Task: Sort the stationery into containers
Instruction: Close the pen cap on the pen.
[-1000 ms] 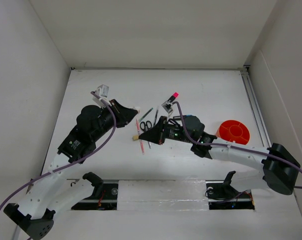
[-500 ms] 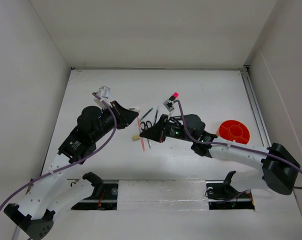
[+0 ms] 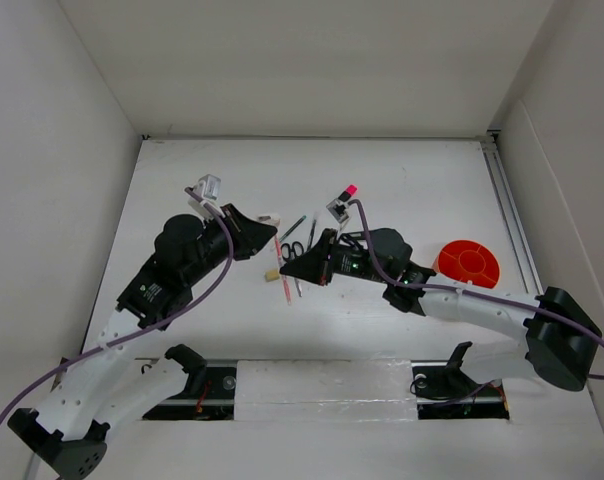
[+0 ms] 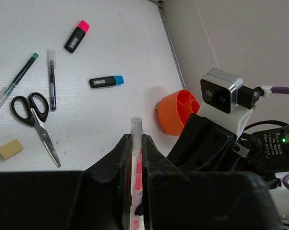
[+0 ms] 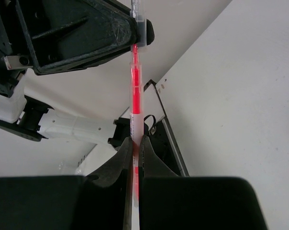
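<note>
Left gripper (image 4: 136,143): fingers closed on a clear pen (image 4: 136,128) with red ink. The pen's clear capped end sticks out just past the fingertips.

Right gripper (image 5: 134,146): also clamped on this pen, around the middle of its barrel. In the right wrist view the barrel runs straight from between these fingers up to the left gripper. So the pen is off the table (image 4: 111,28), spanning the two tools, both gripping.

Past the left fingertips and off to their left: yellow eraser (image 4: 9,149), then scissors (image 4: 37,124), then two thin pens (image 4: 51,79). Further out: blue-capped marker (image 4: 106,82), pink-capped marker (image 4: 76,38). None are sorted.

Orange tub (image 4: 178,110): ahead and right of the left fingertips, just behind the right arm's wrist. The compartments that show look empty.

Risks (judgement):
- If either arm moves while both are clamped, the thin barrel could bend or twist, or the cap could pull off.
- If the left lets go before the right's hold is secure, the pen could pivot or drop among the loose items underneath.
- Which gripper should let go cannot be told.
- The right grips near the middle, so the free ends may swing in transit.
- The pen looks long for the low tub and could catch its rim or lever out.
</note>
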You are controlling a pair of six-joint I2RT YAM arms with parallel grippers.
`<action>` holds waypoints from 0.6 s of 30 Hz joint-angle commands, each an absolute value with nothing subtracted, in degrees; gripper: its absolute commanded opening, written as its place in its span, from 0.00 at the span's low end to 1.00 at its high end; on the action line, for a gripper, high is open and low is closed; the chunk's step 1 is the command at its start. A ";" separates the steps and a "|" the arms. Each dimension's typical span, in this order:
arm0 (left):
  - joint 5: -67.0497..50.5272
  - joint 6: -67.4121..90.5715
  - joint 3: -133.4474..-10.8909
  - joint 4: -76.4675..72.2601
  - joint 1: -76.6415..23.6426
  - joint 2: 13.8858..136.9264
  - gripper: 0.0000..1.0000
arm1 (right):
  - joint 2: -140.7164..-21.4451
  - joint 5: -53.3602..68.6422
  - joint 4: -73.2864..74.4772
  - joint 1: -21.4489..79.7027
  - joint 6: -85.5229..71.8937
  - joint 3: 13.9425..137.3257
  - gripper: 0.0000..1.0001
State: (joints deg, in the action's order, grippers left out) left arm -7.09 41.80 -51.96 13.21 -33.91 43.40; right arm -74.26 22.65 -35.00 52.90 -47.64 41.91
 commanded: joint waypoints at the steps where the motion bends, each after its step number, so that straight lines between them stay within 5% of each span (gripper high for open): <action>1: -7.82 40.35 -51.15 10.81 -33.66 42.01 0.00 | -72.33 24.08 -38.76 52.56 -47.64 44.03 0.00; 18: -10.99 36.30 -47.73 7.91 -33.66 38.85 0.00 | -74.71 24.61 -38.76 52.56 -50.01 45.62 0.00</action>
